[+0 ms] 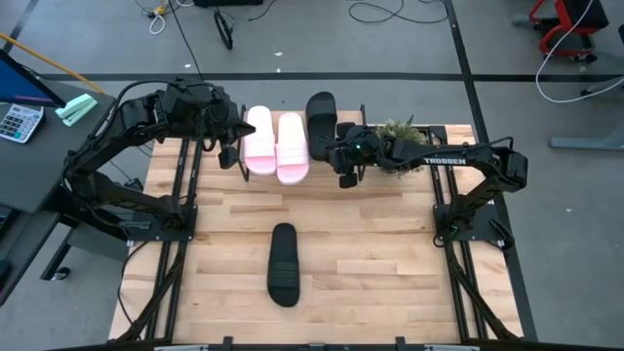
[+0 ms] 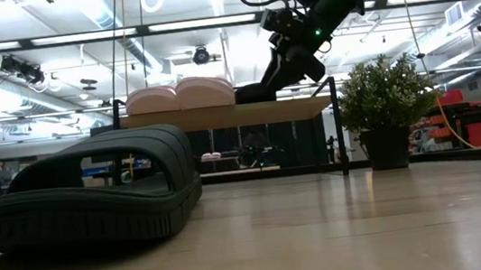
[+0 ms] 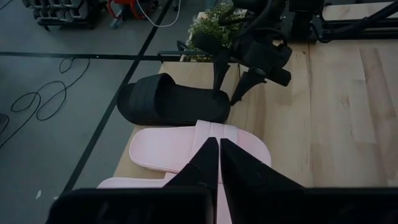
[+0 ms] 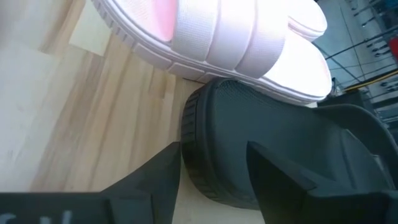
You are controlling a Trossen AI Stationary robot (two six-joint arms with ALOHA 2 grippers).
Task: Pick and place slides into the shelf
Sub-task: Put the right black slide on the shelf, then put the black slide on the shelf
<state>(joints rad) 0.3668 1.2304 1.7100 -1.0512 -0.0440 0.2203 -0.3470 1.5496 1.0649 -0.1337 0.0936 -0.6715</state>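
The shelf (image 2: 229,115) stands at the table's far edge with the pale pink pair (image 1: 275,146) side by side on its plank. A black slide (image 1: 322,115) lies flat on the plank to their right. The second black slide (image 1: 283,263) rests sole-down near the table's middle. My right gripper (image 4: 214,171) is open, pointing down, with its fingers on either side of the shelf slide's near end (image 4: 211,134). My left gripper (image 3: 219,155) is shut and hovers at the pink pair's left side (image 1: 232,154). My right gripper's open fingers (image 3: 219,78) stand from above on either side of the black slide's near end (image 3: 208,109), which lies on the shelf plank. I cannot tell whether they touch it.
A small potted plant (image 1: 395,132) stands at the shelf's right end, close behind my right wrist. Black frame rails (image 1: 185,195) run along the table's left and right sides. Bare wood (image 1: 370,263) lies around the loose black slide.
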